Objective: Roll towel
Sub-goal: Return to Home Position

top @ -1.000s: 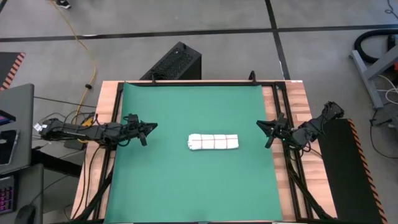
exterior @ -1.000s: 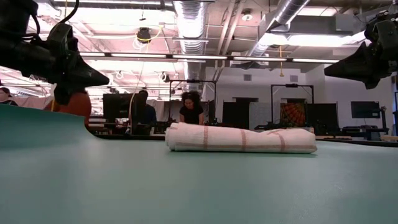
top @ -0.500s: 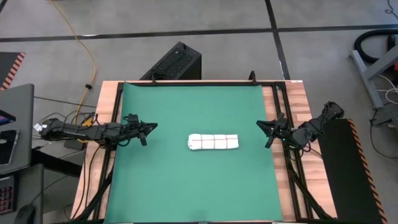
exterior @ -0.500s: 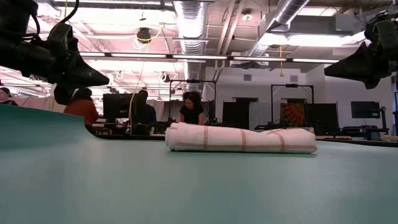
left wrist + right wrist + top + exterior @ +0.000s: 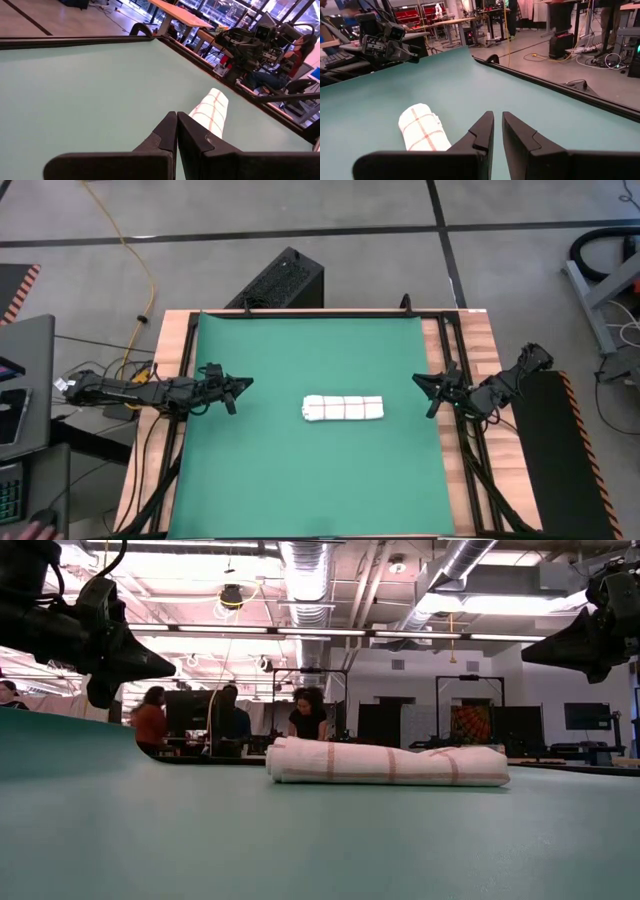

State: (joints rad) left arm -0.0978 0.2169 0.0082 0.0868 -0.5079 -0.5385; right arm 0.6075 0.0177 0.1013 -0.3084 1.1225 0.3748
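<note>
The towel point(image 5: 343, 408), white with red grid lines, lies rolled into a short cylinder at the middle of the green mat point(image 5: 300, 470), resting on its side. It also shows in the low view point(image 5: 388, 765) and in both wrist views point(image 5: 212, 107) point(image 5: 422, 127). My left gripper point(image 5: 247, 384) hovers over the mat's left edge, shut and empty point(image 5: 176, 116), pointing at the roll. My right gripper point(image 5: 418, 380) hovers over the mat's right edge, fingers slightly apart and empty point(image 5: 498, 115), also pointing at the roll.
The mat covers most of the wooden table point(image 5: 470, 340), which has black rails along its sides. Bare mat lies all around the roll. People stand in the room behind the table point(image 5: 230, 725). A hand shows at the lower left corner of the high view point(image 5: 40, 530).
Neither gripper nor the towel has moved. A person in the room behind the table has moved a little.
</note>
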